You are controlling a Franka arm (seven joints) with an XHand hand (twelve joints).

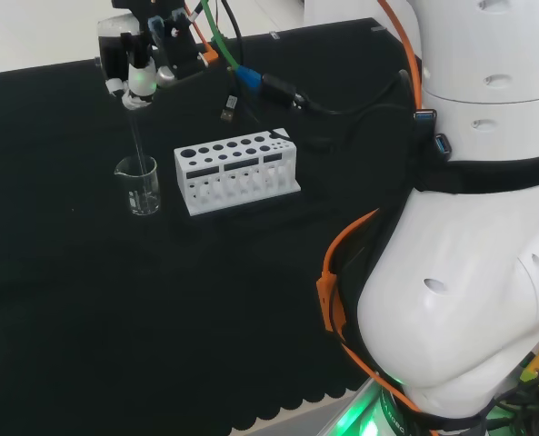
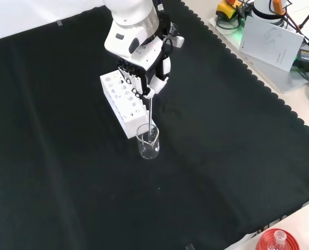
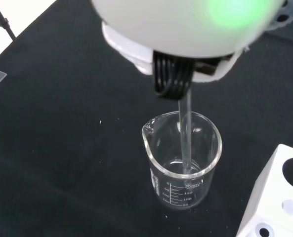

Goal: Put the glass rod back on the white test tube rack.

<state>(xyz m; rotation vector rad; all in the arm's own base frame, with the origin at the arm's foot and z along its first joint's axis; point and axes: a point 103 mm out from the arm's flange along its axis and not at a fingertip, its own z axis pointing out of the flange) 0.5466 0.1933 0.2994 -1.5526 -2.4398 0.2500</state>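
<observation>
Gripping the glass rod [image 2: 151,112] near its top, our hand [image 2: 146,78] hangs above the one clear beaker [image 2: 148,141], fingers curled round the rod. We see the rod nearly upright, its lower end down inside the beaker (whether it touches the bottom we cannot tell). One white test tube rack [image 1: 236,170] stands just beside the beaker, to its right in the head view. Bare black cloth [image 1: 114,318] lies open on the beaker's other sides, well clear of the scalloped edge. Part of the rack hides behind our hand in the front view.
</observation>
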